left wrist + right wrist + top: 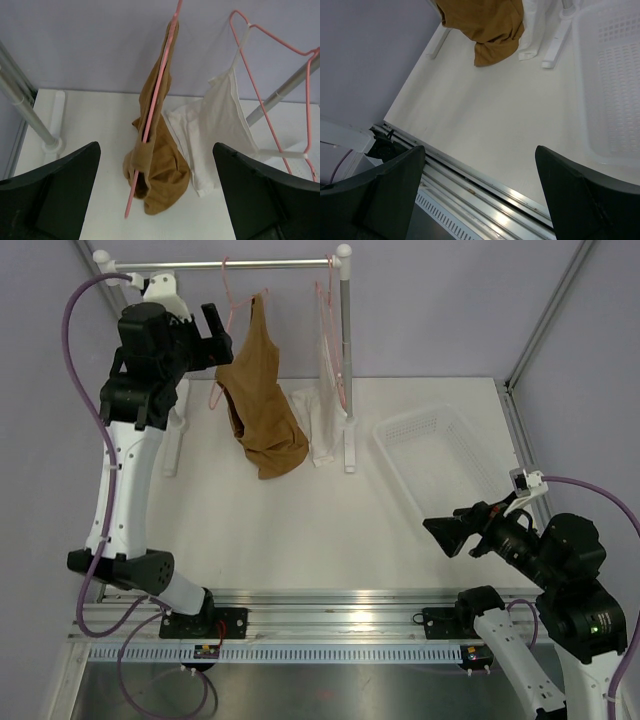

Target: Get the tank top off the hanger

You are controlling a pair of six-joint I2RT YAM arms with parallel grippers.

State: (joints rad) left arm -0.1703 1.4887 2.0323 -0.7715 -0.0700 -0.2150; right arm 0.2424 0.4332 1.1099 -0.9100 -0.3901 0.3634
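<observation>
The tank top [262, 400] hung on its hanger [155, 100] from the rail [270, 262]. Left fingers [218, 335] stood open near it; right fingers [448, 535] open, well apart.

Bright, even, soft light casts only faint shadows; the white basket [615, 75] washes out and the metal rail [510, 192] glints.

top: high at the near side, looking down over the whole table [300, 530] to the rail [280, 262] | left wrist: raised, close, facing the tank top [165, 170] on its hanger [156, 100] | right wrist: raised by the front edge, farther off, angled toward the tank top's hem; basket [615, 75] blurred, seemingly alongside | shared: tank top in all three
</observation>
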